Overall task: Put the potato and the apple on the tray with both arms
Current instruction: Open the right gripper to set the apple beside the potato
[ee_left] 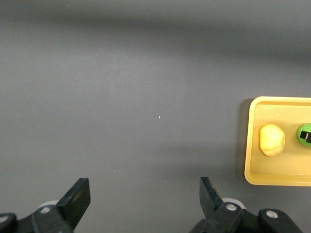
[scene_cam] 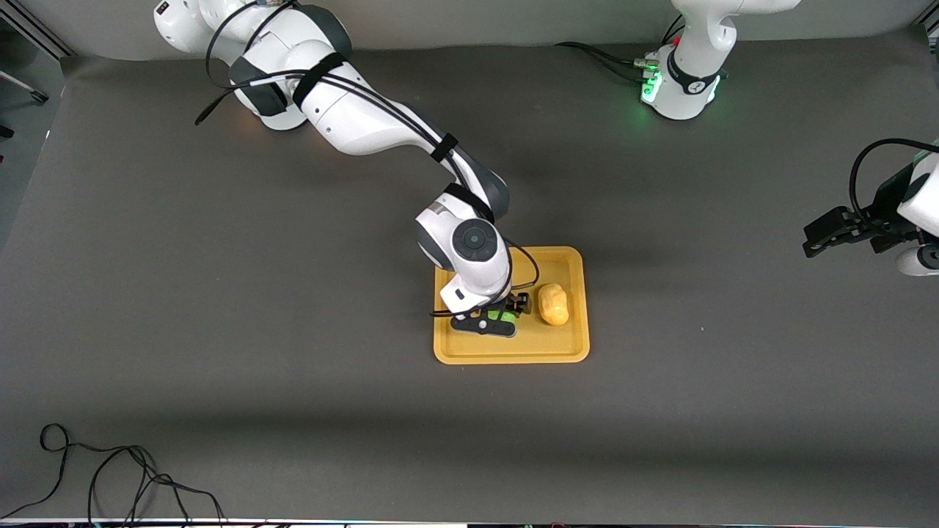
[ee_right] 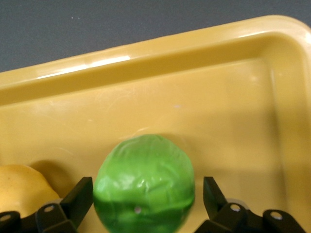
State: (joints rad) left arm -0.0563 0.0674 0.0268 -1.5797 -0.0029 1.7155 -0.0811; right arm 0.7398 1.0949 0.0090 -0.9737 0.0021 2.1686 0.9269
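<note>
The yellow-orange tray [scene_cam: 513, 353] lies at the middle of the table. The yellow potato [scene_cam: 553, 303] lies on it, toward the left arm's end. The green apple [scene_cam: 503, 314] rests on the tray beside the potato. My right gripper [scene_cam: 502, 317] is low over the tray, open, with one finger on each side of the apple. In the right wrist view the apple [ee_right: 144, 179] sits between the fingers of the right gripper [ee_right: 144, 196] with small gaps, the potato [ee_right: 19, 189] beside it, the tray's rim [ee_right: 146, 53] around them. My left gripper [scene_cam: 814, 238] waits open and empty over bare table.
The left wrist view shows the left gripper [ee_left: 144, 194] wide open over grey tabletop, with the tray [ee_left: 252, 145], potato [ee_left: 271, 140] and apple [ee_left: 304, 135] off to one side. A black cable [scene_cam: 110, 469] lies at the table's edge nearest the front camera, toward the right arm's end.
</note>
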